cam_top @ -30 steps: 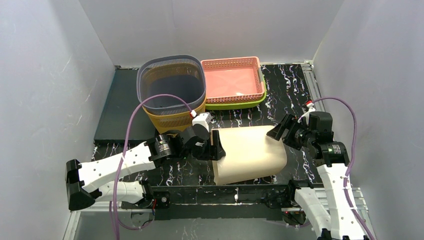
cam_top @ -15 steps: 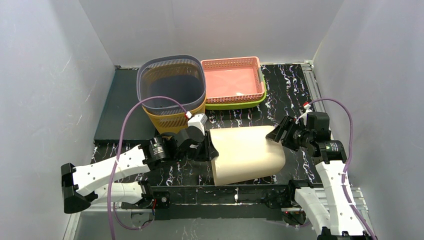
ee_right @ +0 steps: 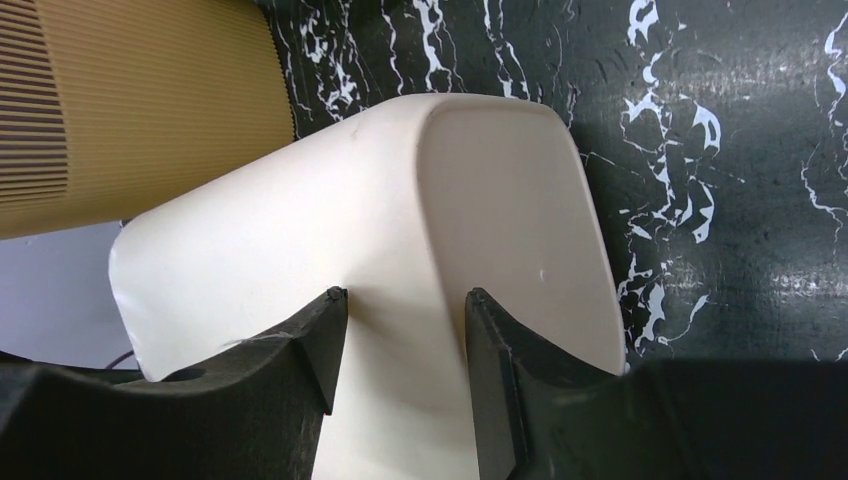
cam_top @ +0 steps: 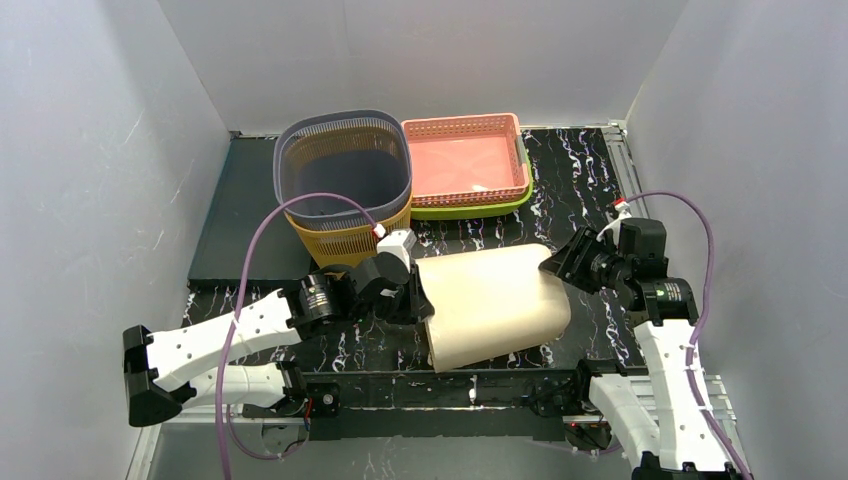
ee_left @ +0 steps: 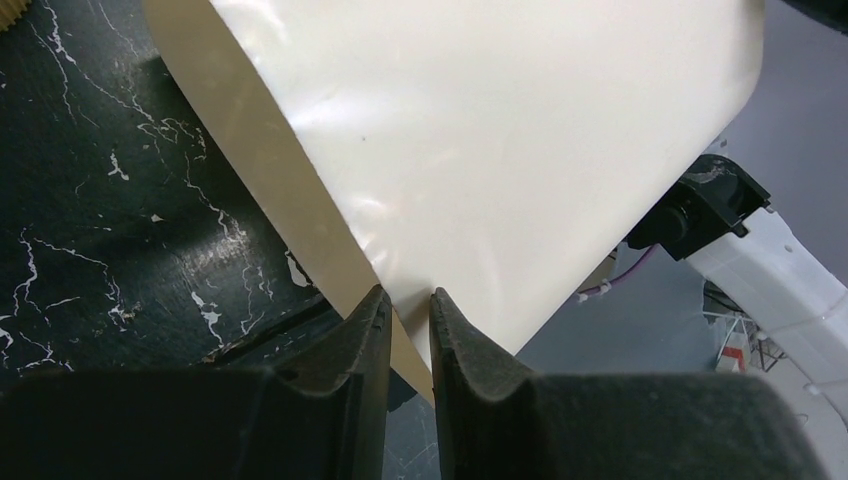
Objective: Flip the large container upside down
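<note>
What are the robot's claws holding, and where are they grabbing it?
The left claw pinches the rim wall of the cream container. The right claw straddles its bottom edge; whether it grips there cannot be told.

Stacked baskets (cam_top: 345,190) + trays (cam_top: 468,165) block rear centre; cream container (cam_top: 495,300) fills front middle; bare table (cam_top: 480,233) strip btwn, more rear R
</note>
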### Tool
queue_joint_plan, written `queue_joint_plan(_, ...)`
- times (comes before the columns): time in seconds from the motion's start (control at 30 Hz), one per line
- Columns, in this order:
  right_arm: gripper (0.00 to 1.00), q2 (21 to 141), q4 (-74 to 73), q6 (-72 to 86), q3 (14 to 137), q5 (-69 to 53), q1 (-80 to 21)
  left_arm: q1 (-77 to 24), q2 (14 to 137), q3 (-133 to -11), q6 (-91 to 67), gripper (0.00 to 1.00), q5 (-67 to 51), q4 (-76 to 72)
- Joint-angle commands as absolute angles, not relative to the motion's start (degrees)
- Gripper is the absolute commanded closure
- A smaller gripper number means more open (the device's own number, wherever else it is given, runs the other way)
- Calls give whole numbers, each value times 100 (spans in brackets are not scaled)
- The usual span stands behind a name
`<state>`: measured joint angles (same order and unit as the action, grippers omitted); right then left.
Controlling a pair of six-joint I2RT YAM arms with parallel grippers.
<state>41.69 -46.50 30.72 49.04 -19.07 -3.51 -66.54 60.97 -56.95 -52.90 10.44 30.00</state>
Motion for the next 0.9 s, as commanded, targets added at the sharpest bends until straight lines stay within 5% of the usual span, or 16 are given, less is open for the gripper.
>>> queue_joint_plan(0.0, 46, 4084, -4361, 3578, 5457, -3137, -441, -6697, 6314, -5566, -5119, 87, 744, 2393)
queue_joint_plan(0.87, 44, 4119, -4187, 3771, 6117, -3833, -440, -6702, 6343, -4989, -5323, 83, 1073, 1216)
